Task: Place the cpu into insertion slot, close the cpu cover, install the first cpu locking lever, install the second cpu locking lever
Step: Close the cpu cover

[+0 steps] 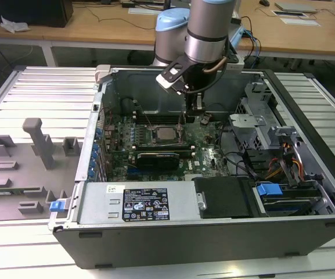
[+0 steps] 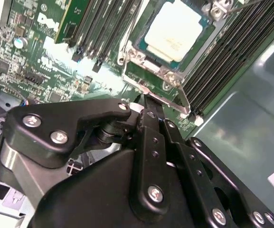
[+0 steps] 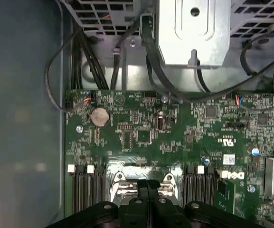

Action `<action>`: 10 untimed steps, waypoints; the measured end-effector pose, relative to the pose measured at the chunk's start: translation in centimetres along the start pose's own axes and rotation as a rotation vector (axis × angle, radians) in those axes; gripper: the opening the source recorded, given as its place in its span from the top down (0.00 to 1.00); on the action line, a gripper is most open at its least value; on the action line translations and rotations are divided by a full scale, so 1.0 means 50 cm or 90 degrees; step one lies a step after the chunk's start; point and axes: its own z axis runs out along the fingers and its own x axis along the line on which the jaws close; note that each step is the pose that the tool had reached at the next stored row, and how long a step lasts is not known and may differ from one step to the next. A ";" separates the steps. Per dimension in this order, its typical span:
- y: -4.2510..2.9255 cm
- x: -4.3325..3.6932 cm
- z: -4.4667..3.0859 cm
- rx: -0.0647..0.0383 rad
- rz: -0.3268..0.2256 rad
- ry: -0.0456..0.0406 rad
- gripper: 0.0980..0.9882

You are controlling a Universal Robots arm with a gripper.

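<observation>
Gripper [image 1: 182, 129] of the single arm is shown lowered into an open PC case [image 1: 173, 244], clenched, w/ fingers [image 3: 142, 186] pressed together in both wrist views. Its tip is placed at the edge of the insertion slot [image 1: 157, 129], on the side toward the exterior view's right, just beside a thin silver bar [image 2: 174, 97] running along the socket frame; whether tip and bar touch cannot be told. The cpu [image 2: 174, 29] is seated in the slot, silver top plate facing up, approx. level w/ the board. The cpu cover [image 2: 136, 42] is seen as a silver frame beside the chip, apparently standing open, chip uncovered. Position of the locking levers cannot be made out. Socket is flanked on both sides by long black memory slots [image 2: 103, 28]. On the motherboard [image 1: 205, 154], a long black expansion card [image 1: 161, 158] lies near the socket, betw. it and the labelled power supply [image 1: 138, 203]. A round coin cell [image 3: 99, 116] is mounted on the board, well apart from the socket, w/ a metal drive cage [image 3: 193, 33] and black cables beyond. A grey fixture tray [image 1: 28, 163] is set beside the case at the exterior view's left.
</observation>
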 end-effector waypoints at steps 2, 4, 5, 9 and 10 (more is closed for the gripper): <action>-0.010 0.000 0.000 0.000 0.000 0.0000 0.99; -0.015 0.001 0.000 0.000 0.000 0.0000 0.99; -0.021 0.001 0.000 0.000 0.000 0.0000 0.99; -0.040 0.001 0.001 0.000 0.000 0.0000 0.99; -0.047 0.001 0.001 0.000 0.000 0.0000 0.99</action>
